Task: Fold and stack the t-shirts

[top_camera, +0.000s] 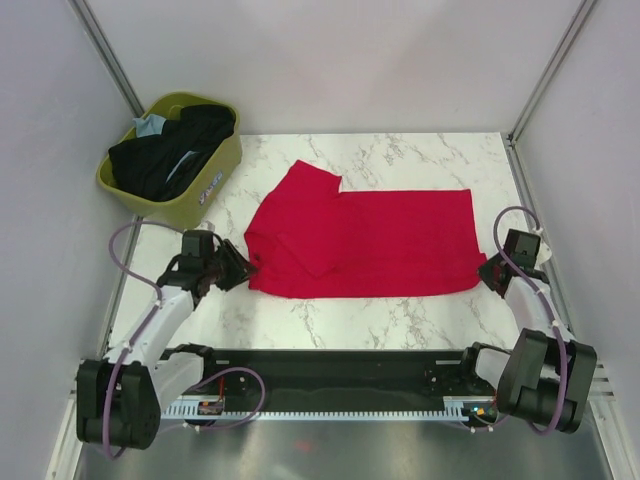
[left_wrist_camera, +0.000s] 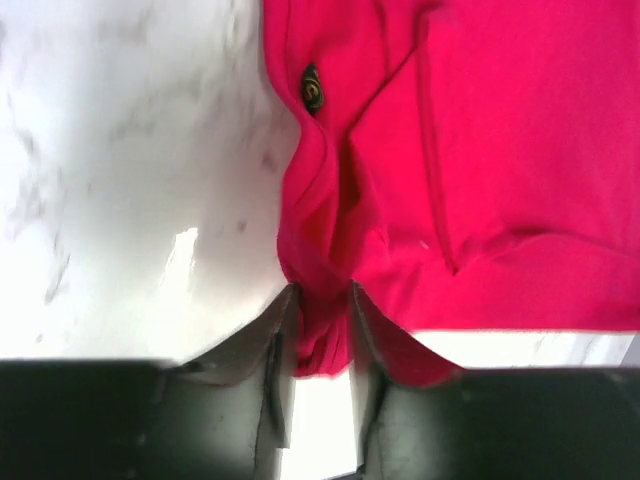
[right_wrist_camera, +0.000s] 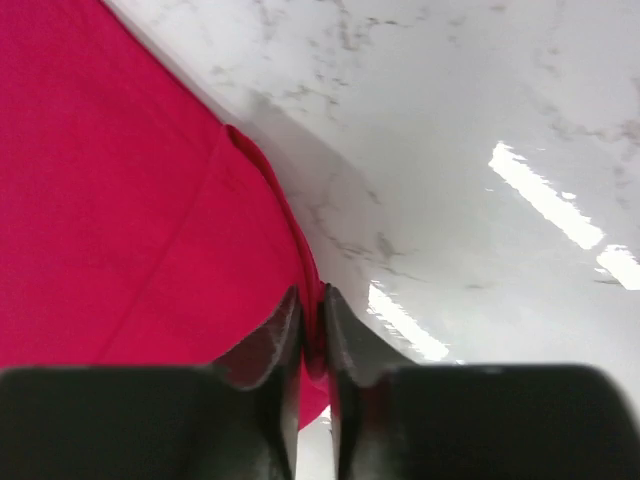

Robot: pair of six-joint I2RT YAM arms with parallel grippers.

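The red t-shirt (top_camera: pixel 365 243) lies spread on the marble table, with one sleeve sticking out toward the back left. My left gripper (top_camera: pixel 247 268) is partly open around a bunched fold at the shirt's left edge (left_wrist_camera: pixel 322 330). My right gripper (top_camera: pixel 487 272) is shut on the shirt's thin right edge (right_wrist_camera: pixel 312 330). Both grippers are low over the table surface. Black t-shirts (top_camera: pixel 170 152) and a light blue one (top_camera: pixel 150 126) lie in the basket at the back left.
The olive-green plastic basket (top_camera: pixel 205 195) stands at the table's back left corner, just behind my left arm. Grey walls close in the left, right and back sides. Bare marble (top_camera: pixel 400 320) lies between the shirt and the near edge.
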